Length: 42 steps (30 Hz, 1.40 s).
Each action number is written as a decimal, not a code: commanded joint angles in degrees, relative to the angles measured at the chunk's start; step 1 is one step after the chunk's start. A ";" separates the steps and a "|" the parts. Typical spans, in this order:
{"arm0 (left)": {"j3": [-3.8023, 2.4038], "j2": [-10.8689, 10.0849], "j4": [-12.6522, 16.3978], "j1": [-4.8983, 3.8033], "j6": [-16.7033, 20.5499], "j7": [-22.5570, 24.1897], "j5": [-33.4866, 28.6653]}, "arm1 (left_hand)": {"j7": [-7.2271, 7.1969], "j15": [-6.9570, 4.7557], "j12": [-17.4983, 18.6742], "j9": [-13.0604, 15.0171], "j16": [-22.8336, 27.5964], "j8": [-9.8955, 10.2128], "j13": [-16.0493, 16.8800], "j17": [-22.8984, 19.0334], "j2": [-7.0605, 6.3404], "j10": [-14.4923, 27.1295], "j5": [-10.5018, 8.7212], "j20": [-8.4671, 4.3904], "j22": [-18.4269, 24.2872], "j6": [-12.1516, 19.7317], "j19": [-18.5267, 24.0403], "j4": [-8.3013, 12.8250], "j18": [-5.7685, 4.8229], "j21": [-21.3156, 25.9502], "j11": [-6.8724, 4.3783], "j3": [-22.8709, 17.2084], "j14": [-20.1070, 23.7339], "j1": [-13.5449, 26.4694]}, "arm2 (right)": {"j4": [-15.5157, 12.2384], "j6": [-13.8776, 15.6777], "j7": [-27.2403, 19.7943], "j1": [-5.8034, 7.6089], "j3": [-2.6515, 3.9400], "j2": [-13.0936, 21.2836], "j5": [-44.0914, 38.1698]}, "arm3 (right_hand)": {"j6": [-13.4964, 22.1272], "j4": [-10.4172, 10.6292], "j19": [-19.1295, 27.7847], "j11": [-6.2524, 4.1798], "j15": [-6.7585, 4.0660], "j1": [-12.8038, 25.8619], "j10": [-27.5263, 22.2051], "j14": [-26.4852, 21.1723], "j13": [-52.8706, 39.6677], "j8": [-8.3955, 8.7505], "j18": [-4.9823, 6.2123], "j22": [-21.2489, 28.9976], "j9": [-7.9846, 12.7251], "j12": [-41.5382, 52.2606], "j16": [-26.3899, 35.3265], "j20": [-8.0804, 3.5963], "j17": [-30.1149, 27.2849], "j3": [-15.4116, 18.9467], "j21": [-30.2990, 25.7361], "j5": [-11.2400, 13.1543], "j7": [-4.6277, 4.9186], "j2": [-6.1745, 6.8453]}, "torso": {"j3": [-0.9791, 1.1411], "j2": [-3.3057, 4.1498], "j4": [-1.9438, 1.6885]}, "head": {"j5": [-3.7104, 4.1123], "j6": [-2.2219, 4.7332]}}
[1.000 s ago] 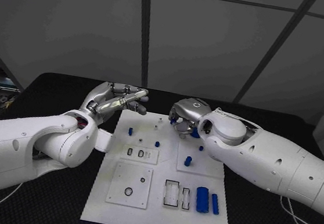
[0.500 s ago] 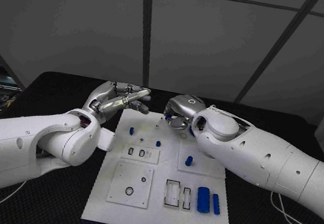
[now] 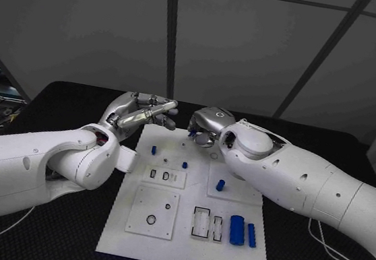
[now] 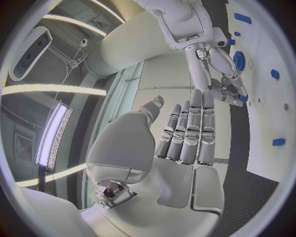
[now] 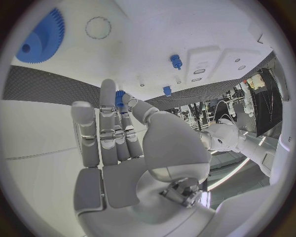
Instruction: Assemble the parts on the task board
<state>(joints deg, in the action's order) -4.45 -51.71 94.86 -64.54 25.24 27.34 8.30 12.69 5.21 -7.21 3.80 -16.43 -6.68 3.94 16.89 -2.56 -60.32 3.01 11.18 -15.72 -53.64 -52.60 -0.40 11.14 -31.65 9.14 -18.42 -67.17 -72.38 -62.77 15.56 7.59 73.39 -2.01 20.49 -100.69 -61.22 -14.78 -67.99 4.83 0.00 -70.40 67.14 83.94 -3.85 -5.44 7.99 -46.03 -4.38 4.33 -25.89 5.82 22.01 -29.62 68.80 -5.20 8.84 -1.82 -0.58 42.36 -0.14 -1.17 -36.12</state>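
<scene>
Right hand (image 5: 117, 143) pinching small blue peg (image 5: 120, 97) near task board (image 3: 224, 259) at 12 o'clock; left hand (image 3: 137, 113) spread, empty. Probably light, rigid, slippery plastic; best gripped mid-shaft.

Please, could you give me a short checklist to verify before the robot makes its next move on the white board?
1. Right hand has a part: ok, a small blue piece is pinched between thumb and finger.
2. Left hand is free: ok, fingers straight, holding nothing.
3. Hands are apart: ok, the head view shows a gap between them.
4. Hole for the piece is lined up: cannot tell, the right hand hides that spot.
5. Blue gear lies flat on the board: ok.
6. Two blue cylinders are out of the way: ok, at the board's near end.
</scene>
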 commanded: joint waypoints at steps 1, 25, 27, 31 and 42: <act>-0.10 0.08 0.11 -0.15 0.02 0.52 -0.11 | 0.33 0.13 0.29 -0.01 0.22 0.36 0.08 0.08 0.06 0.12 0.19 -0.03 0.08 -0.15 0.23 -0.17 -0.85 0.27 0.07 0.06 0.26 0.46 | 0.39 -0.22 -0.66 0.16 0.04 -0.36 0.44 | -0.30 0.07 -0.32 0.21 -0.19 0.17 0.23 0.57 -0.04 -0.10 -0.34 -0.05 -0.04 0.01 -0.32 -0.09 0.06 -0.28 0.21 -0.22 0.03 0.25 | 0.02 -0.02 0.00 | -0.11 -0.13; -0.19 0.15 0.24 -0.46 0.12 0.61 -0.11 | 0.33 0.13 0.29 -0.01 0.22 0.36 0.08 0.08 0.06 0.12 0.19 -0.03 0.08 -0.15 0.23 -0.17 -0.85 0.27 0.07 0.06 0.26 0.46 | 4.01 -2.19 -1.49 0.13 0.03 -3.25 0.63 | -0.14 0.29 -0.24 0.29 -0.12 0.34 0.03 0.49 -0.01 0.05 -0.35 -0.21 -0.01 -0.15 -0.52 -0.01 0.21 -0.37 0.38 -0.06 0.11 0.30 | -0.02 0.00 -0.06 | -0.34 -0.30; -0.20 0.11 0.24 -0.49 0.14 0.61 -0.11 | 0.33 0.13 0.29 -0.01 0.22 0.36 0.08 0.08 0.06 0.12 0.19 -0.03 0.08 -0.15 0.23 -0.17 -0.85 0.27 0.07 0.06 0.26 0.46 | 4.28 -2.53 -1.47 0.12 0.03 -3.39 0.63 | -0.11 0.32 -0.28 0.30 -0.12 0.34 -0.01 0.48 -0.01 0.08 -0.36 -0.33 0.00 -0.18 -0.55 0.00 0.23 -0.40 0.45 -0.04 0.12 0.30 | 0.01 0.00 -0.02 | -0.44 -0.37; -0.20 0.09 0.26 -0.56 0.15 0.61 -0.11 | 0.33 0.13 0.29 -0.01 0.22 0.36 0.08 0.08 0.06 0.12 0.19 -0.03 0.08 -0.15 0.23 -0.17 -0.85 0.27 0.07 0.06 0.26 0.46 | 4.66 -3.09 -1.35 0.12 0.02 -3.62 0.54 | -0.02 0.36 -0.27 0.34 -0.09 0.35 -0.12 0.44 0.01 0.15 -0.37 -0.42 0.02 -0.25 -0.62 0.02 0.28 -0.45 0.53 0.00 0.15 0.32 | 0.03 -0.02 0.04 | -0.53 -0.40; -0.21 0.11 0.35 -0.73 0.05 0.58 -0.11 | 0.33 0.13 0.29 -0.01 0.22 0.36 0.08 0.08 0.06 0.12 0.19 -0.03 0.08 -0.15 0.23 -0.17 -0.85 0.27 0.07 0.06 0.26 0.46 | 5.28 -4.45 -0.74 0.11 0.02 -4.23 -0.09 | 0.93 0.61 0.19 0.64 0.13 0.64 -1.20 0.08 0.10 0.81 -0.33 -0.34 0.21 -0.64 -0.92 0.22 0.55 -0.57 0.64 0.33 0.39 0.87 | -0.01 0.00 0.07 | -0.57 -0.54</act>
<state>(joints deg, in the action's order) -4.58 -51.65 95.05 -65.14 25.40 27.36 8.25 12.69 5.21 -7.22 3.80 -16.43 -6.69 3.94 16.91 -2.56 -60.33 3.01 11.17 -15.72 -53.64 -52.60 -0.40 11.14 -31.65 9.14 -18.42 -67.18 -72.38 -57.56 12.48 6.77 73.42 -1.97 16.38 -100.22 -60.69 -14.29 -67.99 5.54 0.00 -69.86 66.40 83.94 -3.83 -4.87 8.01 -46.44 -4.30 3.94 -26.56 5.82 22.48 -30.09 69.08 -5.10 9.21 -1.27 -0.57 42.35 -0.08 -1.74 -36.63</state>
